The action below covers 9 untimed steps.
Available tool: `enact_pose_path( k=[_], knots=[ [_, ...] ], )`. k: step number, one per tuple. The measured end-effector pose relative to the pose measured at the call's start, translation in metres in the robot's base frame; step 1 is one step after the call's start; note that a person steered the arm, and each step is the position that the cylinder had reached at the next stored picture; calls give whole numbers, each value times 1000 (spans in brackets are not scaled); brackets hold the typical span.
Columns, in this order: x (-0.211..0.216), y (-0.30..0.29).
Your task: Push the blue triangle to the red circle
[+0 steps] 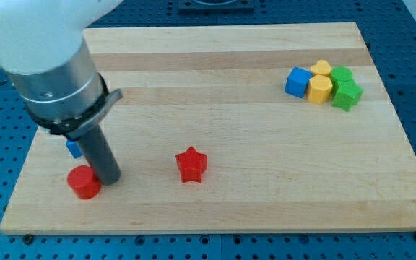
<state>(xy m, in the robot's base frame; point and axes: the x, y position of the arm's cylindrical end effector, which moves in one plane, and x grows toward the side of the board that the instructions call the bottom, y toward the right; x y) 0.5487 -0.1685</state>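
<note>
My tip [110, 179] rests against the red circle [84, 182], on its right; being a bare rod, it grasps nothing. The blue triangle [72, 149], partly hidden, sits just above-left of it. The red star [191, 165] lies rightward. A blue cube [298, 81], two yellow blocks [319, 88] and two green blocks [347, 94] cluster far right.

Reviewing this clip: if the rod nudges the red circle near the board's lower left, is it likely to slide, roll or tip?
The red circle is a squat cylinder standing on its flat end, so it would probably slide, not roll. It looks low and wide, so tipping seems unlikely. The wooden board looks smooth, so even a light nudge from my tip, right beside it, could shift it.
</note>
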Motion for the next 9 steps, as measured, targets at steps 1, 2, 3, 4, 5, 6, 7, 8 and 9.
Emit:
enact_pose_path(
  k=[1, 2, 3, 4, 5, 6, 7, 8, 9],
  knots=[
    [0, -25],
    [1, -42],
    [1, -40],
    [0, -10],
    [-25, 24],
    [-72, 31],
    [-116, 18],
    [-120, -14],
    [-115, -36]
  ],
)
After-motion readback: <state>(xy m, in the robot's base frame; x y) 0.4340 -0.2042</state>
